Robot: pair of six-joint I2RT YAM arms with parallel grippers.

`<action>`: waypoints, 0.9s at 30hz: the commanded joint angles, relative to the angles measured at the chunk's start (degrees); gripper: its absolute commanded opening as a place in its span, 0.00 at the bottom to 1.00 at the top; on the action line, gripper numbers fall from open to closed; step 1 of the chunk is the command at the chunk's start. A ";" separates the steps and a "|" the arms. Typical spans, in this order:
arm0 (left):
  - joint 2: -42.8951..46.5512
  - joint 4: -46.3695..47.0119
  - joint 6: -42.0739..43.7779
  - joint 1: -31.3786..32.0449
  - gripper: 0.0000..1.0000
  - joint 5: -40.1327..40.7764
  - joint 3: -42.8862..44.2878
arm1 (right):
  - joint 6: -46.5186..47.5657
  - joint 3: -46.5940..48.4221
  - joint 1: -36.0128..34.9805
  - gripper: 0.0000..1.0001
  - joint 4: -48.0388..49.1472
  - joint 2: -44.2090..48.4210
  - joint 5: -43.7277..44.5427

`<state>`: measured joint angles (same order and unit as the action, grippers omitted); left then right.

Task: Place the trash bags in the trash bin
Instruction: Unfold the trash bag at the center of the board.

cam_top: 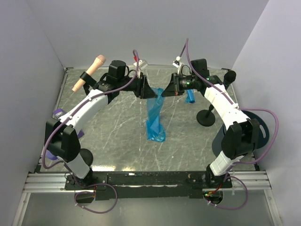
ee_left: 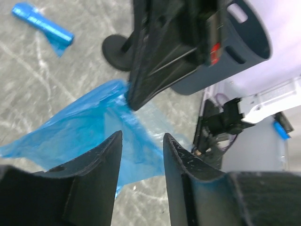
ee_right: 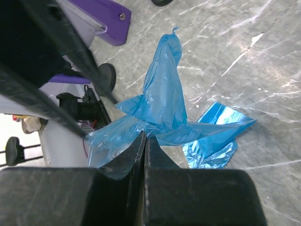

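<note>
A long blue trash bag (cam_top: pixel 155 120) hangs from my right gripper (cam_top: pixel 163 91), its lower end resting on the table. In the right wrist view the jaws (ee_right: pixel 146 135) are shut on the bag's crinkled top (ee_right: pixel 162 94). My left gripper (cam_top: pixel 149 91) is open just left of that grip. In its wrist view, the bag (ee_left: pixel 80 132) shows past the open fingers (ee_left: pixel 141 136). A small tight blue roll (cam_top: pixel 190 97) lies on the table behind the right gripper and also shows in the left wrist view (ee_left: pixel 42 23). The dark navy trash bin (cam_top: pixel 260 123) stands at the right edge, mostly hidden by the right arm, and is also seen in the left wrist view (ee_left: pixel 240 52).
A black round stand base (cam_top: pixel 206 118) sits between the bag and the bin, and shows in the left wrist view (ee_left: pixel 116 52). A peach microphone (cam_top: pixel 89 73) in a clip is at the back left. A purple object (cam_top: pixel 58 113) lies at the left edge. Grey walls enclose the table.
</note>
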<state>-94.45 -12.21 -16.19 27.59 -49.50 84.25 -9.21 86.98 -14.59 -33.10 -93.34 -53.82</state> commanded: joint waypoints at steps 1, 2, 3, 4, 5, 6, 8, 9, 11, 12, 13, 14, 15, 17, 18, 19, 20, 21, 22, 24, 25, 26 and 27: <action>-1.07 6.32 -5.96 0.88 0.44 -4.20 3.81 | 1.30 1.96 -0.18 0.00 1.02 1.76 2.05; -1.78 6.49 -6.49 0.97 0.44 -4.64 4.17 | 1.74 2.23 -0.18 0.00 0.67 1.76 2.32; -2.48 6.67 -6.93 1.06 0.45 -4.99 4.52 | 1.83 2.32 -0.18 0.00 0.76 1.85 2.41; -3.18 6.32 -6.76 1.23 0.45 -5.17 4.96 | 2.18 2.40 -0.18 0.00 0.67 1.93 2.67; -3.89 5.71 -6.32 1.41 0.44 -5.09 5.48 | 2.27 2.41 -0.18 0.00 0.67 2.02 2.67; -4.76 4.75 -6.05 1.67 0.44 -4.39 6.18 | 2.36 2.23 -0.18 0.00 0.67 2.11 2.58; -5.91 3.69 -6.14 1.85 0.43 -1.76 6.72 | 2.62 2.14 -0.18 0.00 0.67 2.37 2.41; -6.18 4.03 -6.14 1.94 0.44 -0.61 6.72 | 2.62 1.88 -0.09 0.00 0.67 2.63 2.32; -6.44 4.73 -5.96 1.94 0.46 2.20 6.72 | 2.71 1.53 0.00 0.00 0.58 3.16 2.32; -6.79 4.56 -5.70 1.94 0.45 2.38 7.15 | 2.88 1.53 -0.09 0.00 0.41 3.43 2.41; -7.06 4.39 -5.35 1.85 0.43 2.39 7.68 | 2.97 1.35 -0.09 0.00 0.23 3.51 2.49; -7.23 4.12 -5.00 1.94 0.40 2.73 8.03 | 3.15 1.26 -0.09 0.00 0.14 3.60 2.58; -7.41 3.95 -4.82 1.85 0.36 2.82 8.30 | 3.24 1.26 0.00 0.00 0.06 3.69 2.58; -7.23 2.81 -3.95 1.85 0.27 3.26 8.65 | 3.41 1.26 0.00 0.00 -0.03 3.52 2.85; -7.15 2.19 -3.25 1.85 0.24 4.22 8.83 | 3.50 1.35 0.09 0.00 -0.12 3.52 2.93; -6.89 1.14 -2.54 1.94 0.20 5.36 8.83 | 3.67 1.44 0.17 0.00 -0.12 3.43 3.02; -6.54 0.44 -1.93 1.76 0.17 7.11 8.83 | 3.85 1.61 0.09 0.00 -0.12 3.51 3.11; -6.01 0.17 -2.01 1.50 0.17 8.52 8.39 | 4.03 1.79 0.09 0.00 -0.21 3.43 3.11; -5.40 0.69 -2.18 1.15 0.19 9.06 7.87 | 4.20 1.88 0.09 0.00 -0.30 3.43 3.28; -4.51 1.13 -2.45 0.62 0.33 9.94 7.07 | 4.55 2.05 0.09 0.00 -0.38 3.43 3.55; -4.42 1.05 -2.10 0.53 0.45 10.03 7.07 | 4.64 2.14 0.09 0.00 -0.47 3.51 3.64; -4.51 0.44 -1.57 0.44 0.50 9.51 7.24 | 4.73 2.14 0.09 0.00 -0.56 3.43 3.72; -4.86 -0.01 -1.39 0.53 0.52 8.20 7.42 | 4.73 2.14 0.09 0.00 -0.56 3.60 3.73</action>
<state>-102.19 -11.68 -18.59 28.69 -41.91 90.39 -5.65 87.00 -14.61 -33.93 -92.71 -50.39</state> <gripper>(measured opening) 0.466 0.008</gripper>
